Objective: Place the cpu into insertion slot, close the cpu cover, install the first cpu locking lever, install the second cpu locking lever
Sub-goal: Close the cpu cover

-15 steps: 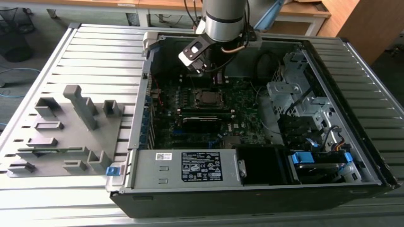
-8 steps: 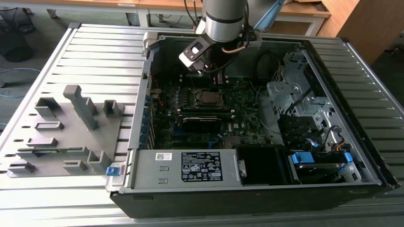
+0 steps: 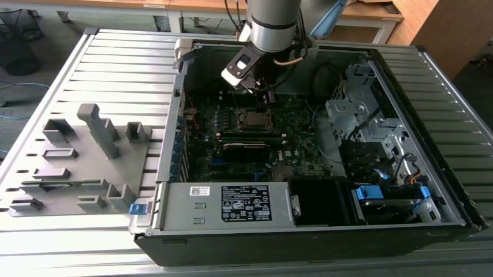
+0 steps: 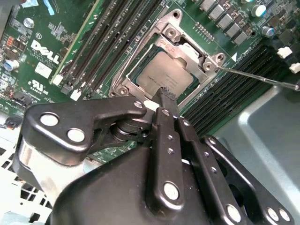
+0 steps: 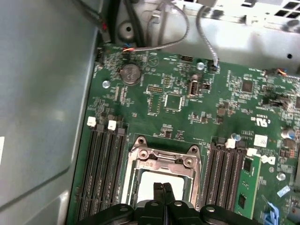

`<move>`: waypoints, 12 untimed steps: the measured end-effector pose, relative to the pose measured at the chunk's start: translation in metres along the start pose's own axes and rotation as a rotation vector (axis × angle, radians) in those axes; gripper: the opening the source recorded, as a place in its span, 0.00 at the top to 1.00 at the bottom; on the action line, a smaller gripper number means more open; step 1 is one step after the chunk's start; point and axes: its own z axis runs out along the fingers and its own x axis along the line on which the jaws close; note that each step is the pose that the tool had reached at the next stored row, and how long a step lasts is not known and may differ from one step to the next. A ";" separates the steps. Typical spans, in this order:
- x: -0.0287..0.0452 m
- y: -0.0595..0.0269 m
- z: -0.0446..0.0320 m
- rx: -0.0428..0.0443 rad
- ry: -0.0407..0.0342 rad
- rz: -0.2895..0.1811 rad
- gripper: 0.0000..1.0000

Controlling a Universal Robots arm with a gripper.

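An open computer case lies on the slatted counter. The arm's hand hangs inside it toward the counter's far edge, just above the slot.

In the second wrist view the cpu sits in the slot, its metal top showing through the window of the cover, which lies folded down around it. The hand, clenched on nothing, hovers just over the chip. A thin lever juts free beside the socket, unlatched.

In the first wrist view the clenched hand hangs over the cpu.

The first lever appears to be the step in hand. It likely calls for pressing the rod down and hooking it under its catch.
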 end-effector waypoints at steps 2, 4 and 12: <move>0.0000 0.0000 0.0001 -0.0001 0.0002 0.000 0.89; 0.0000 -0.0001 0.0001 -0.0001 0.0002 0.000 0.89; 0.0000 -0.0001 0.0001 -0.0001 0.0002 -0.001 0.89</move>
